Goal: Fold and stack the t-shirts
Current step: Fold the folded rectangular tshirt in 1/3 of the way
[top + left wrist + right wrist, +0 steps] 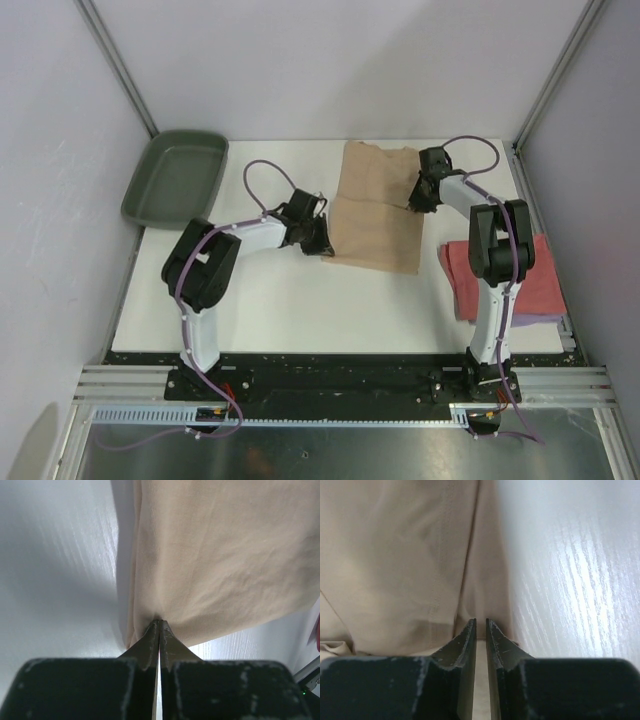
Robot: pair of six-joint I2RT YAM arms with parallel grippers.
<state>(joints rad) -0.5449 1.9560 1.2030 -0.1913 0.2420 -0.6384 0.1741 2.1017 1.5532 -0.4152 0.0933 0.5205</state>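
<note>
The tan t-shirt (378,205) lies partly folded in the middle of the white table. My left gripper (322,240) is at its left edge and is shut on a pinch of the tan cloth (210,555), which puckers at the fingertips (152,635). My right gripper (422,200) is at the shirt's right edge; its jaws stand a narrow gap apart with tan cloth (395,560) between them. The coral-red t-shirt (545,280) lies folded at the right edge of the table, on the pale lavender one (545,319), of which only an edge shows.
A dark green tray (175,175) sits at the far left corner, partly off the table. Grey walls close in the left, back and right sides. Bare white table (300,300) lies between the tan shirt and the arm bases.
</note>
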